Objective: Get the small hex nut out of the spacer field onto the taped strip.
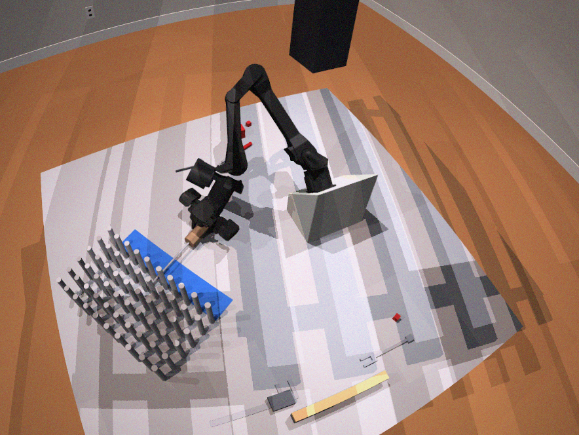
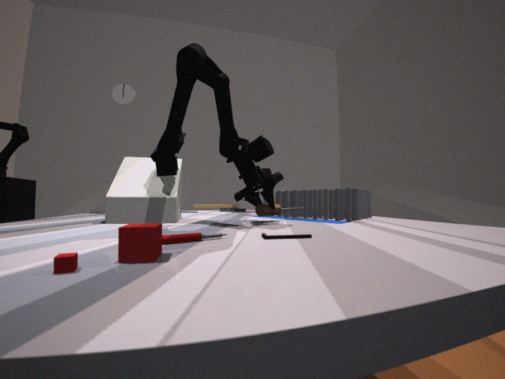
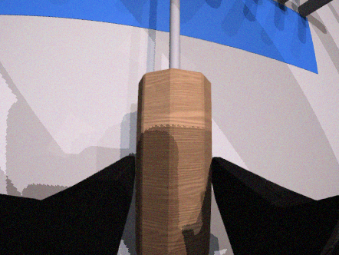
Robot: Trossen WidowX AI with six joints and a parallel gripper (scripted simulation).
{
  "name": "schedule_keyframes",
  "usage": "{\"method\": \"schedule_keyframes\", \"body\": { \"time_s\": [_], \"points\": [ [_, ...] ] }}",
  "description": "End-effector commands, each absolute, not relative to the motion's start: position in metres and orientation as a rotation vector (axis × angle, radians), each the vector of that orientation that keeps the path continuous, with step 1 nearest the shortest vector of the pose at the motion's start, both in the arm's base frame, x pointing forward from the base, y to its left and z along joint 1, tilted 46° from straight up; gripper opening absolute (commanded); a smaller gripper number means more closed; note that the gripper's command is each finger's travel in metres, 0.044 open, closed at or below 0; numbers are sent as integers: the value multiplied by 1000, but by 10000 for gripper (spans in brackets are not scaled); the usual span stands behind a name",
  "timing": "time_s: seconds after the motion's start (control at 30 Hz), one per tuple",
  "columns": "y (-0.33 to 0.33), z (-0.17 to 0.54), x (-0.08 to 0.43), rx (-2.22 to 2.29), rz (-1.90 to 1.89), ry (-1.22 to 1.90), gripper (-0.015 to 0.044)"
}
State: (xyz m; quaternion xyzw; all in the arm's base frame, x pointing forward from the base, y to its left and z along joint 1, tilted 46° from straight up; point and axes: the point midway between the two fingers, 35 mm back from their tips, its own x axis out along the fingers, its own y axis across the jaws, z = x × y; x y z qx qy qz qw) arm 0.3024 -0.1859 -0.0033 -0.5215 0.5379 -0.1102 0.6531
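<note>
My gripper point(image 1: 204, 228) point(image 2: 267, 206) point(image 3: 172, 164) is shut on the wooden handle point(image 1: 193, 238) point(image 2: 268, 210) point(image 3: 173, 100) of a tool, low over the table in front of the strip. The tool's thin metal rod point(image 1: 177, 259) point(image 2: 293, 208) point(image 3: 175, 38) crosses above the blue taped strip point(image 1: 208, 289) point(image 2: 318, 220) point(image 3: 96, 11). Its far end goes in among the grey standing spacers point(image 1: 209, 312) point(image 2: 349, 204) point(image 3: 314, 7), and its tip is hidden there. The spacers in view stand upright. I cannot make out the hex nut in any view.
A yellow bar point(image 1: 339, 397) point(image 2: 216, 205), a dark block tool point(image 1: 281, 400) and a thin forked tool point(image 1: 390, 349) lie far from my gripper. A red block point(image 1: 242, 131) point(image 2: 140, 242), a red-handled tool point(image 1: 247, 146) point(image 2: 181, 238) and a black L-shaped key point(image 2: 287, 236) lie on another side.
</note>
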Motion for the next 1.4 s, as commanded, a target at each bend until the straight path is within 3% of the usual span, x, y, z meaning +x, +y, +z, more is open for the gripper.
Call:
{"method": "schedule_keyframes", "body": {
  "time_s": [0.0,1.37],
  "points": [
    [-186,-3,306,-1182,-256,1218,0],
    [-179,-13,332,-1181,-256,1216,0]
  ]
}}
